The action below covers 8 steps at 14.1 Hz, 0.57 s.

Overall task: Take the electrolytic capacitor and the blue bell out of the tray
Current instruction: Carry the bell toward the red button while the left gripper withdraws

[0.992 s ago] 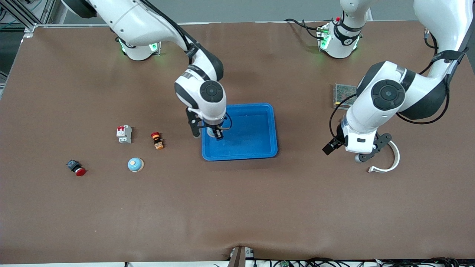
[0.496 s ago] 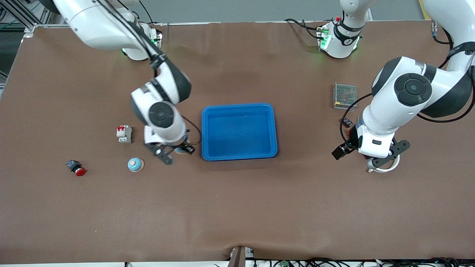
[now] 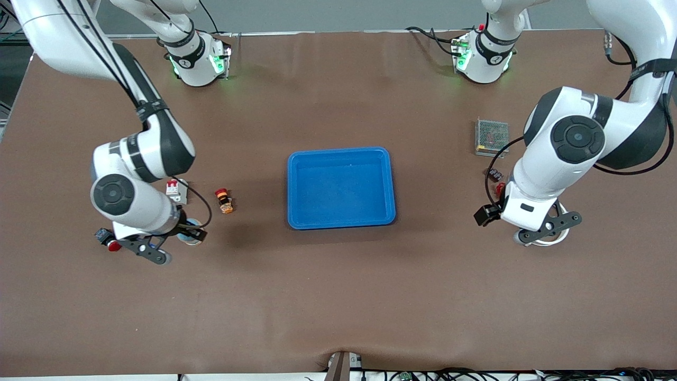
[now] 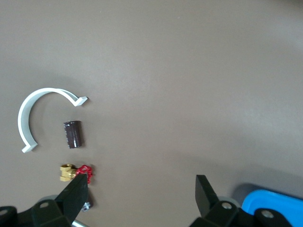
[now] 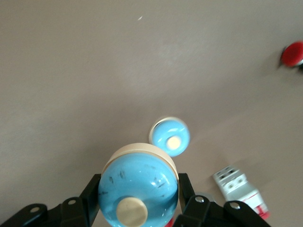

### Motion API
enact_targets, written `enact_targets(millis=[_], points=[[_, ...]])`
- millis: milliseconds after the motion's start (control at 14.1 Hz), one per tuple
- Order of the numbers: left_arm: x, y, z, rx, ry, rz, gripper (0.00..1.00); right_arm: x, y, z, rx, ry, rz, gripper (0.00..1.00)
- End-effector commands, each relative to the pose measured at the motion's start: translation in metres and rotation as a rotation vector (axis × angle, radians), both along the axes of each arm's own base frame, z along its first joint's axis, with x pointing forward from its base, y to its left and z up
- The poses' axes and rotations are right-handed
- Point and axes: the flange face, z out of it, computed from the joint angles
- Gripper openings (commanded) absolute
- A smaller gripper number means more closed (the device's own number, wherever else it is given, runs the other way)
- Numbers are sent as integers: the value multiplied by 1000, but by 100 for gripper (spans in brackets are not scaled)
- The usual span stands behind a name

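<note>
Brown matting covers the table you are working over, and both arms hang above it. Nearest the front camera, the right gripper (image 3: 170, 244) is clamped on a light blue dome-shaped bell with a cream knob (image 5: 138, 189), held over the right arm's end of the table. Half a second ago it hung beside the blue plastic tray (image 3: 341, 187); a second ago it was over that tray. A second light blue bell on the mat (image 5: 169, 136) shows clearly only in the right wrist view; in the front view the gripper covers most of it. Beside it lie a red-capped push button (image 3: 109, 241), a grey circuit breaker with a red lever (image 3: 175, 190) and an orange-and-red indicator switch (image 3: 224, 200).

At the left arm's end, the left gripper (image 4: 142, 187) hangs with its fingers apart over a white curved plastic clip (image 4: 33, 119); since the earlier frame it has barely shifted. Your left wrist view shows the dark cylindrical capacitor (image 4: 72, 134) lying on the mat just beside that clip, with a small brass-and-red part (image 4: 75, 172) near it. Farther off stands a metal mesh-topped box (image 3: 491, 136). No writing is readable.
</note>
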Motion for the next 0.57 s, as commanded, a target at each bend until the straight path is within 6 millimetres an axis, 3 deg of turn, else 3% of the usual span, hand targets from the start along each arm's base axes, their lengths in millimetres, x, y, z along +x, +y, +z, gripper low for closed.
enact_targets(millis=[0, 284, 496], points=[[-13, 30, 45, -22, 9, -62, 100, -2, -31, 7, -11, -3, 55, 0], [-36, 70, 93, -35, 36, -129, 100, -11, -65, -18, -25, -32, 101, 0], [-62, 92, 136, -19, 37, -191, 100, -20, -115, -43, 0, -79, 158, 0]])
